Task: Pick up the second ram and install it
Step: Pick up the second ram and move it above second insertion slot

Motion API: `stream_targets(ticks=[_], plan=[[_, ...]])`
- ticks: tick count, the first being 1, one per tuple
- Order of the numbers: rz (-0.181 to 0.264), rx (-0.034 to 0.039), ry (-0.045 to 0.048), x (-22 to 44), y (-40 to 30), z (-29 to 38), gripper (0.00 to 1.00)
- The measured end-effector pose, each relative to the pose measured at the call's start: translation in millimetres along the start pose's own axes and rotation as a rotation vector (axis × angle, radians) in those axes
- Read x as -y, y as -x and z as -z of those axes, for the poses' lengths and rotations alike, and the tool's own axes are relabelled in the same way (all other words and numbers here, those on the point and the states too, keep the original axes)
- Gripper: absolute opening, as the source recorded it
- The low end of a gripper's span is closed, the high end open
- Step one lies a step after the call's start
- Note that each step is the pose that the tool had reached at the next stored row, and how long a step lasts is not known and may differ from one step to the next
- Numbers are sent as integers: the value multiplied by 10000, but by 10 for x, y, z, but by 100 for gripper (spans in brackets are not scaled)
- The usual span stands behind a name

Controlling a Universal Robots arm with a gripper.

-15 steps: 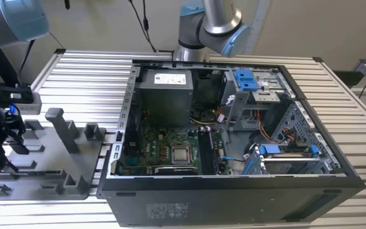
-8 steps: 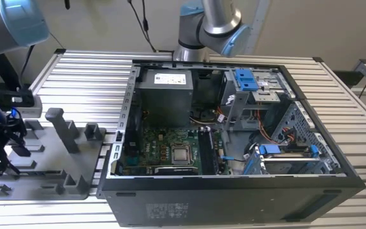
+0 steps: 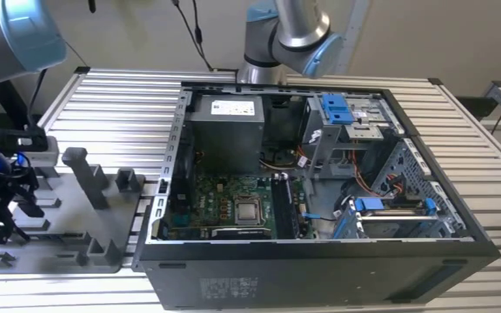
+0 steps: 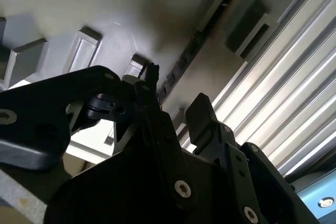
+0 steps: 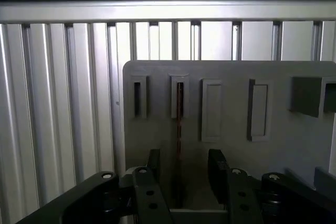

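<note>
Looking at the exterior view, desk: slatted metal top, with the PC on one side and a parts holder off toward the exterior view's left.
PC case: lying on its side with the panel off, so the motherboard faces up and a stick can go in from above.
Memory slots: long dark strips beside the processor. I think one stick is already seated, but don't quote me.
Grey holder: flat tray with upright posts and pockets, well apart from the board.
Arm: bent over that holder, with the end effector low over it.
First wrist view, grey holder: a row of narrow pockets.
Second ram: standing on edge in one of them. That's handy, since both flat faces are left free for a pinch.
End effector: part open, with one finger on each side of the stick and daylight on both sides. It's holding nothing.
Second wrist view, second ram: a dark strip with its row of chips, rising out of its pocket.
End effector: same deal, with the jaws apart and lined up along the stick's faces.
Fingers: near the stick, not pressing on it.
Where the job stands: I'd say the grab is lined up but not yet made, and the stick isn't lifted.
</note>
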State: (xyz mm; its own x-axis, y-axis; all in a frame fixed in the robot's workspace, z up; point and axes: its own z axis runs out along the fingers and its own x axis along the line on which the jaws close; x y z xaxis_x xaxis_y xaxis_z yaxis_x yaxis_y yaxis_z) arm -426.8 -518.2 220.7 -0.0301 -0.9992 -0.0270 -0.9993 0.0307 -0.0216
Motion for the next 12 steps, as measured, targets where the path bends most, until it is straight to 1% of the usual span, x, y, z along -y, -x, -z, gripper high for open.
stream_targets(ticks=[12], plan=[[11,-11,2,-6,-3,-140,50]])
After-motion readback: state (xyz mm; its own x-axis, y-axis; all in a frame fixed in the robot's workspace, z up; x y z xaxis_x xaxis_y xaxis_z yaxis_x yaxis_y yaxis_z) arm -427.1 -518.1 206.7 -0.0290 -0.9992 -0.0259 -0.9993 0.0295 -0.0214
